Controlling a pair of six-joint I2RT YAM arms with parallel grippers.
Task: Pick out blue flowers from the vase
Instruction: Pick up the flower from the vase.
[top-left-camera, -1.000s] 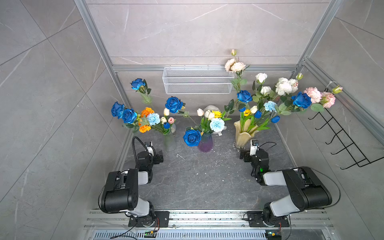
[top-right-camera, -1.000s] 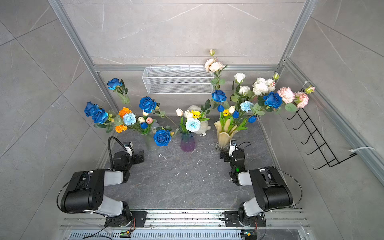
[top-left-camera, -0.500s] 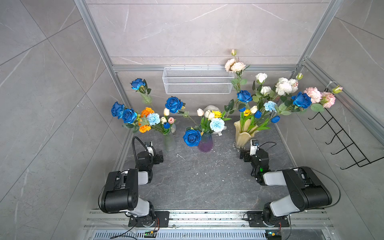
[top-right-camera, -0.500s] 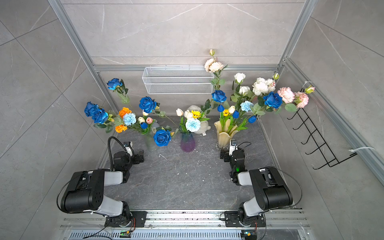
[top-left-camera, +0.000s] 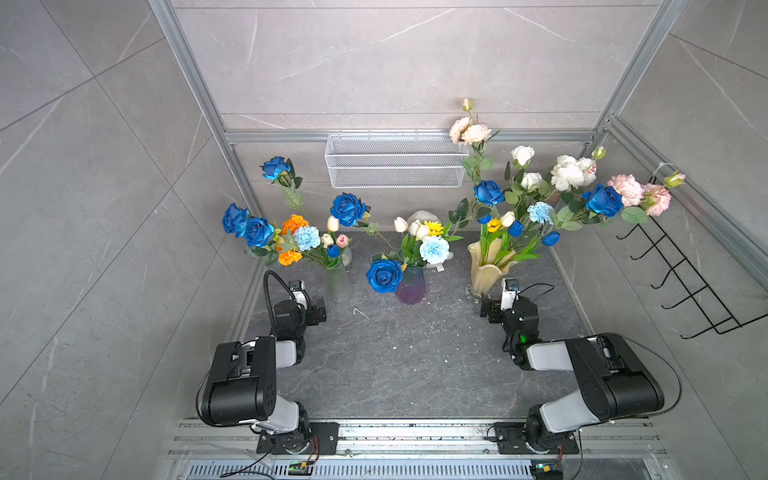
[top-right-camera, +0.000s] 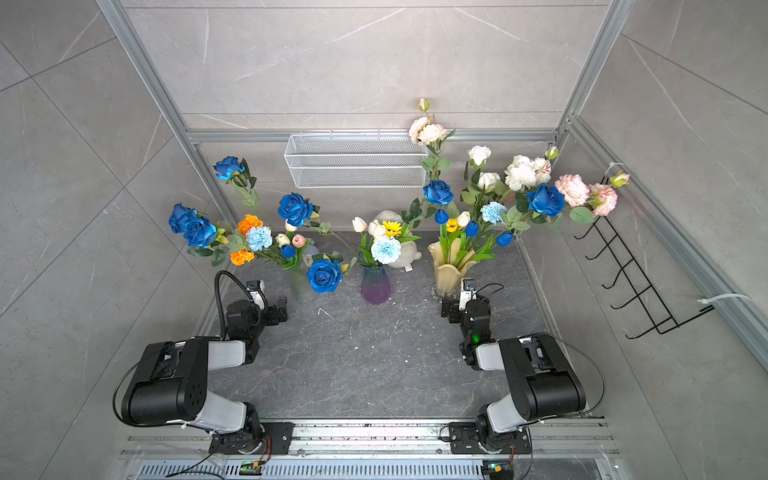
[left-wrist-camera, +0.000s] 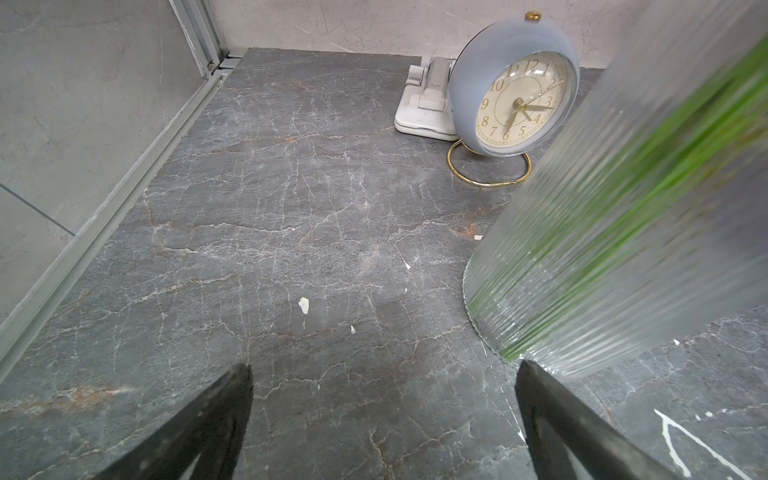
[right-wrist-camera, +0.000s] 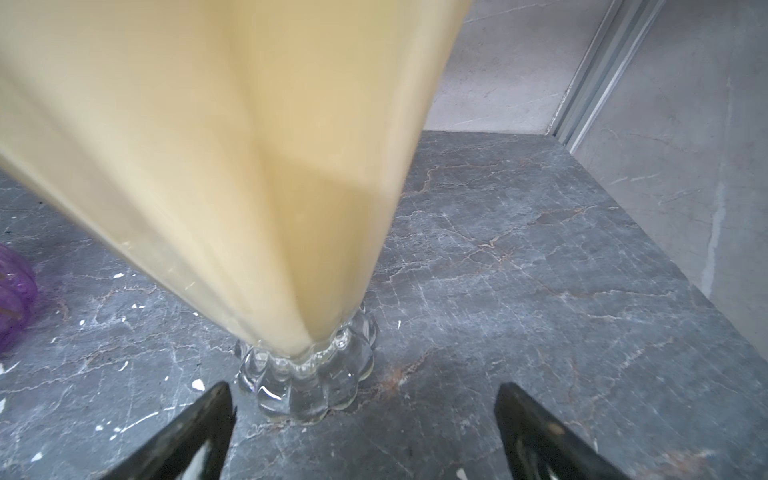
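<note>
Your right end effector, spread beside the cream vase, may topple it yanking blue flowers; left end effector spread too.

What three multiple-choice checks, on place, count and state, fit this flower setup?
1. The clock stands: A beside the ribbed clear vase; B far right corner; C front centre.
2. Vases holding flowers: A two; B three; C four.
3. Right gripper jaws: A open, empty; B shut on a stem; C shut on a bloom.
1A: left wrist view shows them side by side. 2B: ribbed clear vase, purple vase, cream vase in both top views. 3A: jaws stand wide, closed on nothing.
</note>
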